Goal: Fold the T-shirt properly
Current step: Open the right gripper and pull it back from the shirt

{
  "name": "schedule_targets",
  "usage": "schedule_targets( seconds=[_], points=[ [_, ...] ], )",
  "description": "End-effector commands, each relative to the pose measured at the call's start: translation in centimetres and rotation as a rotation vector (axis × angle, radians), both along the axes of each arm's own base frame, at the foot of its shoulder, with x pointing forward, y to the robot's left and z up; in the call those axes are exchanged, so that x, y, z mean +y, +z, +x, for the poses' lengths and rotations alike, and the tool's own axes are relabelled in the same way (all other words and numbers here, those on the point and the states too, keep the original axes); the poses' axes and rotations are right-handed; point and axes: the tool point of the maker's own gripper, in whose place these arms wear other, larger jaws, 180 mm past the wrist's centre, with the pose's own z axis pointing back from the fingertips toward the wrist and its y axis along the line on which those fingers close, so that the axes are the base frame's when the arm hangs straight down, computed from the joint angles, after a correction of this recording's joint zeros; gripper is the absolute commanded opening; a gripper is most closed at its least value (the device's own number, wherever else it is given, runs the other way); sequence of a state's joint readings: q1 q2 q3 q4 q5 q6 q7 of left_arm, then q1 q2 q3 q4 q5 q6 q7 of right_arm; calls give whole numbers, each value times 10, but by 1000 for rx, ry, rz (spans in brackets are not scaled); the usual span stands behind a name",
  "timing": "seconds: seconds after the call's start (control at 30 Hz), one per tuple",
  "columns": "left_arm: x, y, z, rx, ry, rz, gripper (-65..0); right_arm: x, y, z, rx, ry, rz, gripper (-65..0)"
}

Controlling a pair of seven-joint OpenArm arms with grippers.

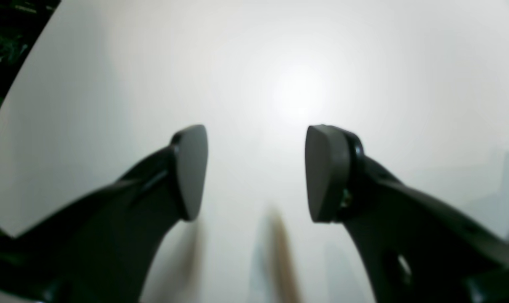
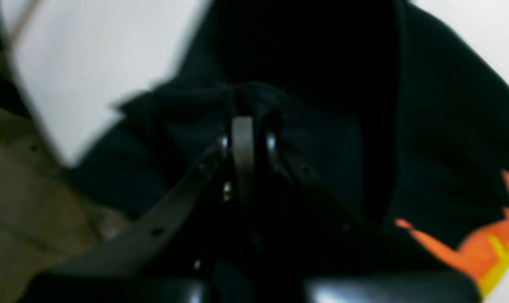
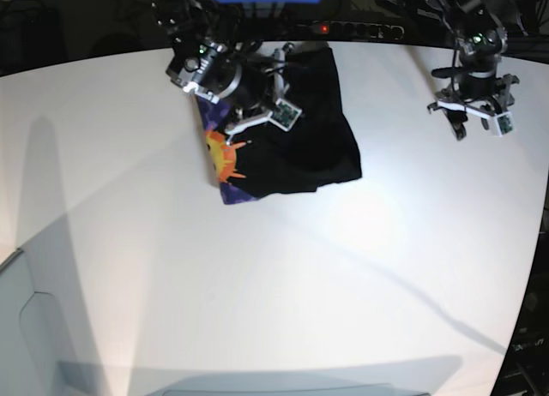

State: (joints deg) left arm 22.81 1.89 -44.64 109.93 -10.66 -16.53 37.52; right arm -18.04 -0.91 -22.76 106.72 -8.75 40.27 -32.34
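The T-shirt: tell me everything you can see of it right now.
The T-shirt is black, soft-looking cloth, lying partly folded and rumpled on the white table near its far edge. An orange, yellow and purple print shows along its near-left edge. The right hand is shut on a bunched fold of the black fabric. The left hand hangs open, apart from it.

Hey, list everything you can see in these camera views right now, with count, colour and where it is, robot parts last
T-shirt: one, black with an orange, yellow and purple print showing at one edge, partly folded, far side of the table.
Table: one, white, fills most of the base view.
Right gripper: one, black, shut on a bunched fold of the T-shirt.
Left gripper: one, black, open, over bare table, holding nothing.
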Motion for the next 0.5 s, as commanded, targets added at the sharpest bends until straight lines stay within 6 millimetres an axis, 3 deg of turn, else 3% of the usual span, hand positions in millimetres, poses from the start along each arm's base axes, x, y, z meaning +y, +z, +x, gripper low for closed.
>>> schedule_targets(
  seconds=[0.0, 0.2, 0.47],
  points=[
    [3, 11, 5, -37, -7, 20, -292, 12, 19, -2, -31, 12, 68, -645],
    [2, 12, 6, -39, -10, 23, -292, 38, 31, -30, -22, 94, 108, -606],
    [4, 12, 4, -36, -6, 24, -292, 42, 23, -61, -6, 205, 77, -393]
  ],
)
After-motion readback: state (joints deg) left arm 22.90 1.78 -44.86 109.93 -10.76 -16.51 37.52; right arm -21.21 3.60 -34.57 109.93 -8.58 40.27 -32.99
